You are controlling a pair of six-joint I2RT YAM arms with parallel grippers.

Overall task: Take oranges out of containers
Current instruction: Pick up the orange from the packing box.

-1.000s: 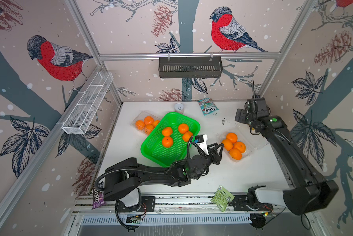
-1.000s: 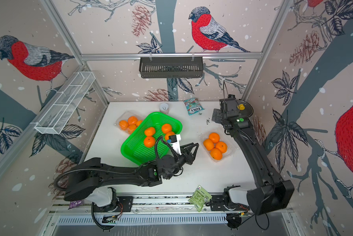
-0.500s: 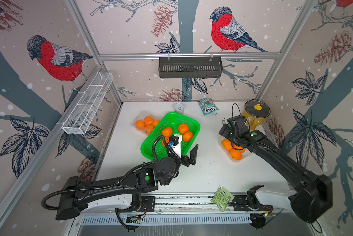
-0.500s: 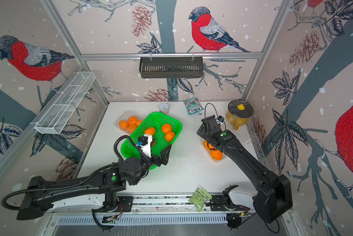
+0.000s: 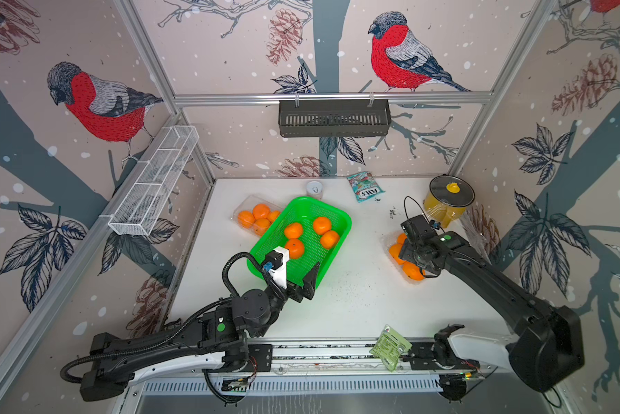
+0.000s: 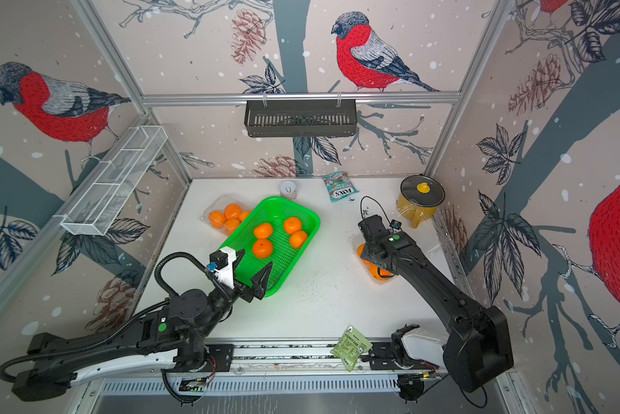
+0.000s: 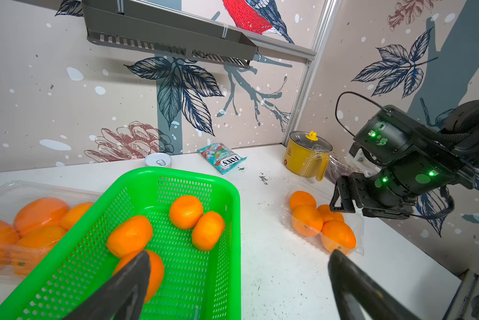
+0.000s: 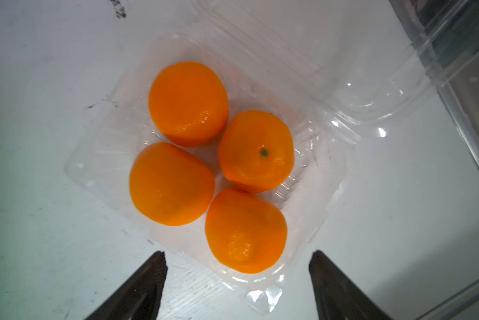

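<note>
Four oranges (image 5: 322, 225) lie loose in the green tray (image 5: 346, 224); eight more sit in the two containers.

Top views: the right container (image 5: 390, 241) lies well apart from the tray, on the right arm's side. That arm's wrist covers most of the fruit and everything beneath it. The left container (image 5: 239, 209) sits just beside the tray's opposite side, partly behind its rim; I cannot tell whether its lid is shut. I see the left gripper (image 6: 255, 261) hanging over the tray's near end, jaws wide apart and empty.

Left wrist view: one finger overlaps a tray orange. I judge that a sideways move would clear the tray wall.

Right wrist view: the right gripper (image 8: 238, 254) hovers above the right container, whose lid is thrown back. Its jaws are apart with nothing between them. The four fruits touch one another, so a finger may wedge against a neighbour. The thin box could also lift or skid with the picked fruit.
</note>
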